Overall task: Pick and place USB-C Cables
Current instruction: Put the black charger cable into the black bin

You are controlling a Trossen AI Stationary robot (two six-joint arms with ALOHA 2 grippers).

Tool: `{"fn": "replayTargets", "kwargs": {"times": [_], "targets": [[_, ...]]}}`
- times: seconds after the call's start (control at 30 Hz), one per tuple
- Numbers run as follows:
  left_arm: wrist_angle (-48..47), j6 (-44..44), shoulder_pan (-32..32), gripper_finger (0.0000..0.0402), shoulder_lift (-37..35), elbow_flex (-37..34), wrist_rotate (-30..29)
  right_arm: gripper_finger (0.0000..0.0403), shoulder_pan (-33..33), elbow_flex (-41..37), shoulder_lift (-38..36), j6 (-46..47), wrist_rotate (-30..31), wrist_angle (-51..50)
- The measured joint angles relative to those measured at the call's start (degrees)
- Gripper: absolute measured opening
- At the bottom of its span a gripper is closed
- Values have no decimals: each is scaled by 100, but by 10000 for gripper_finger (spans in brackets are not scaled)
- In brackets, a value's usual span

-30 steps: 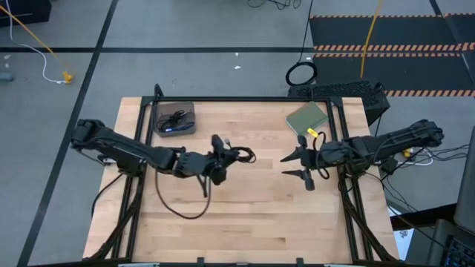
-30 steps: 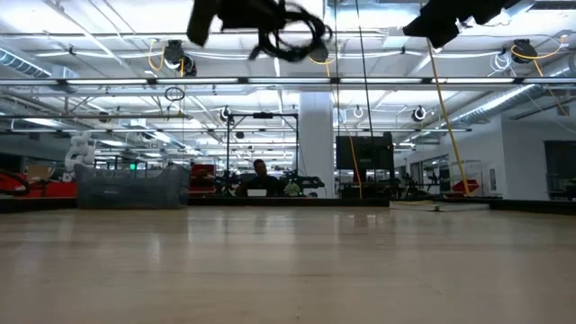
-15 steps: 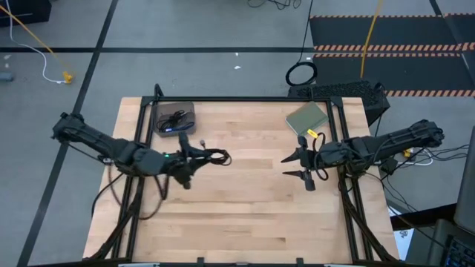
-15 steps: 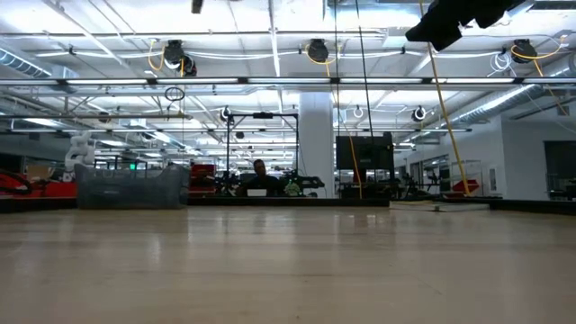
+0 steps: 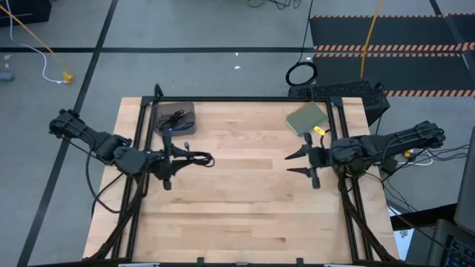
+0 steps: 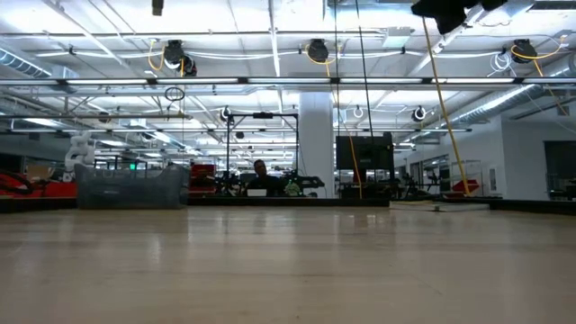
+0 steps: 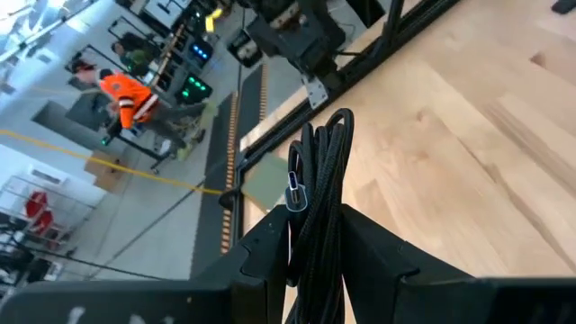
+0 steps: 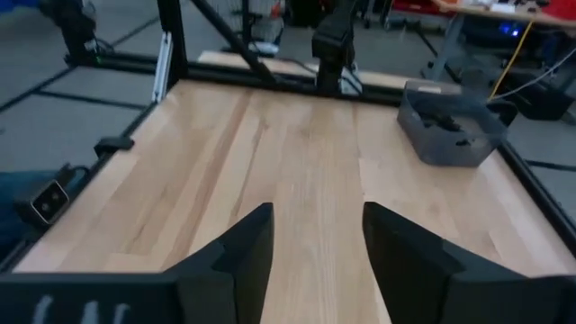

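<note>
Black braid: the coiled USB-C cable point(image 7: 317, 193) is pinched between the fingers of the left gripper point(image 5: 172, 157), its silver plug showing at the middle of the bundle in the left wrist view.
Cable position: lifted clear of the bench point(image 5: 245, 208), at the bench's left side, with loose loops trailing out toward the centre point(image 5: 199, 158).
Grey tray: the tray point(image 5: 174, 119) sits at the far left corner of the bench, just beyond the carrying gripper; other cables lie in it, one with a blue tint point(image 5: 168, 127).
Step in hand: it looks like the carry to the tray, so the gripper has only a little way to go.
Doing it well: bring the whole coil over the tray's inside before letting go, since the trailing loops could catch on the near wall or hang over the rim.
Release: lower until the coil rests on the cables inside, then part the fingers, so the stiff braid does not spring out.
Right gripper point(image 5: 306, 162): fingers spread apart, holding nothing, waiting above the bench's right side.
</note>
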Motion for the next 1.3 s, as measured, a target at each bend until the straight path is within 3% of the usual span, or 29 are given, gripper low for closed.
{"fn": "replayTargets", "kwargs": {"times": [0.5,0.8,1.03,1.3], "targets": [[-849,-461,4,92,-284,0,-249,62,0,0,-515,-107,3,-153],[-844,-968,85,92,-284,0,-399,21,0,0,-540,-348,-6,-148],[-843,-1457,485,92,-284,0,-587,5,-2,0,-540,-482,-6,-73],[-825,-1596,1452,92,-514,0,-495,4,-2,0,-540,-671,-8,-52]]}}
